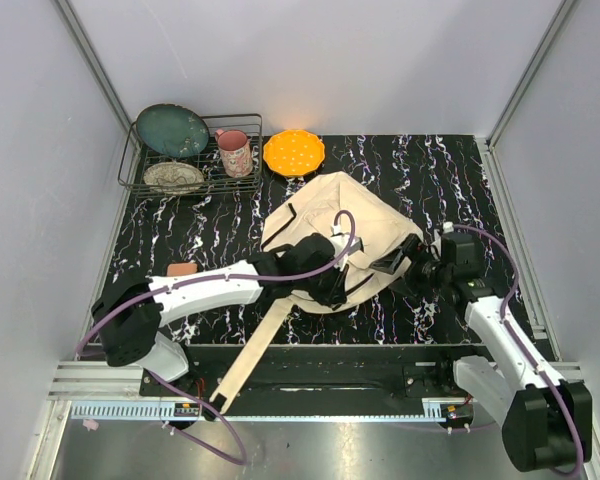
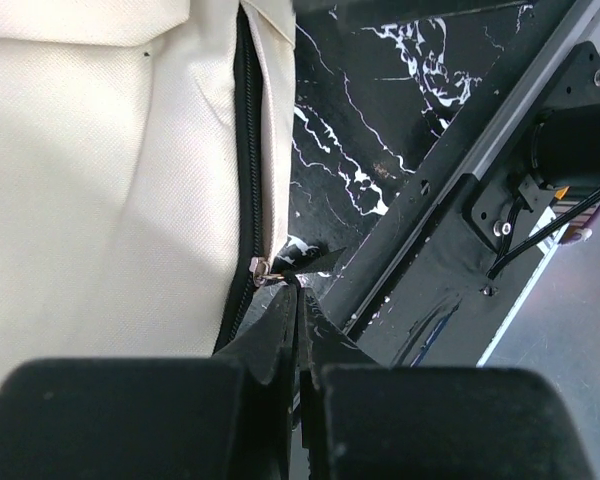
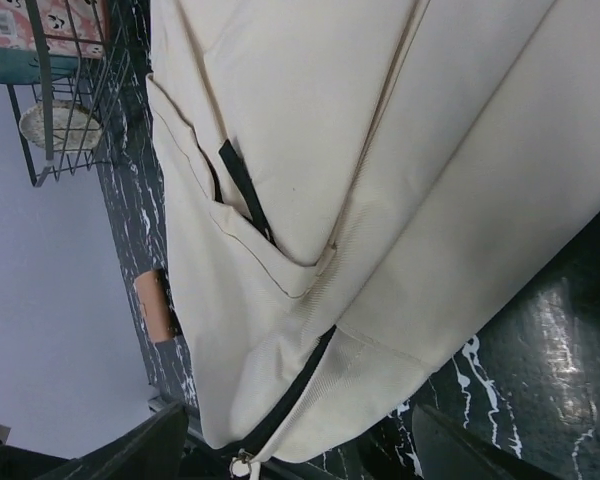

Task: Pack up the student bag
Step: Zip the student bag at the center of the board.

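Back left, a wire dish rack [image 1: 130,172] is holding a teal plate [image 1: 172,130], a smaller patterned dish [image 1: 174,176] and a pink mug [image 1: 235,152]. Nearer the front, a small tan block [image 1: 182,268] is lying on the black marbled table [image 1: 460,180]; can't tell what it is. An orange scalloped plate [image 1: 293,152] is sitting just right of the rack. The student bag [image 1: 330,205] is lying flat at the table's centre, touching the orange plate's near edge, with one cream webbing strap [image 1: 255,345] trailing over the near table edge. The left gripper [image 1: 335,285] is resting on the bag's near side, clenched. In the left wrist view its fingertips [image 2: 280,320] are meeting right at the zipper pull [image 2: 265,270] at the end of the black zipper [image 2: 245,150]; can't tell whether the pull is actually pinched. The right gripper [image 1: 412,265] is sitting at the bag's right edge, released. Its jaws are standing wide apart in the right wrist view, with the bag's cream side ahead of them and nothing grasped.
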Tool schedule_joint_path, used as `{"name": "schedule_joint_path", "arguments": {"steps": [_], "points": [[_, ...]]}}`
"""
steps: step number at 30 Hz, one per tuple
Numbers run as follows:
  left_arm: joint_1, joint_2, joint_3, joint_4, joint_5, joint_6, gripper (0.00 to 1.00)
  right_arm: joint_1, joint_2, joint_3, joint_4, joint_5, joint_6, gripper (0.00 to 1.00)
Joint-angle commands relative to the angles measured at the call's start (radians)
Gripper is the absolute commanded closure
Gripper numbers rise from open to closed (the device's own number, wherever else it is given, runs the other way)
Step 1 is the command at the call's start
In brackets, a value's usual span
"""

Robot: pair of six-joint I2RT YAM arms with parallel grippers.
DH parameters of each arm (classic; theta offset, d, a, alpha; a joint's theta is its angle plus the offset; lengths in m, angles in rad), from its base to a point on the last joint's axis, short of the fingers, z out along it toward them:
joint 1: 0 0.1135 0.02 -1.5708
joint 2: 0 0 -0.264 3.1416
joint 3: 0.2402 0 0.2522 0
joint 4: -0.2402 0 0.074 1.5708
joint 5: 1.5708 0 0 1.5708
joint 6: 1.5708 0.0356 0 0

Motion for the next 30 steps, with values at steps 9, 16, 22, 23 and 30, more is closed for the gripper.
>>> {"name": "schedule_joint_path", "arguments": {"steps": [9,16,22,23,30], "points": [[-0.05,0.002,0.078,0.032,0.061,0.03,1.0,0.207,0.188,-0.014,0.213,0.118,0.179,0.11],[-0.059,-0.016,0.054,0.032,0.053,0.024,1.0,0.209,0.315,0.074,0.258,0.195,0.119,0.6],[-0.061,-0.047,0.021,-0.008,-0.016,0.017,1.0,0.204,0.314,0.081,0.229,0.301,0.095,1.0],[-0.061,-0.054,0.015,-0.016,-0.03,0.015,1.0,0.203,0.292,0.081,0.204,0.325,0.09,1.0],[-0.036,-0.097,-0.115,-0.051,-0.179,-0.014,1.0,0.06,0.245,0.094,0.172,0.31,0.04,1.0]]}}
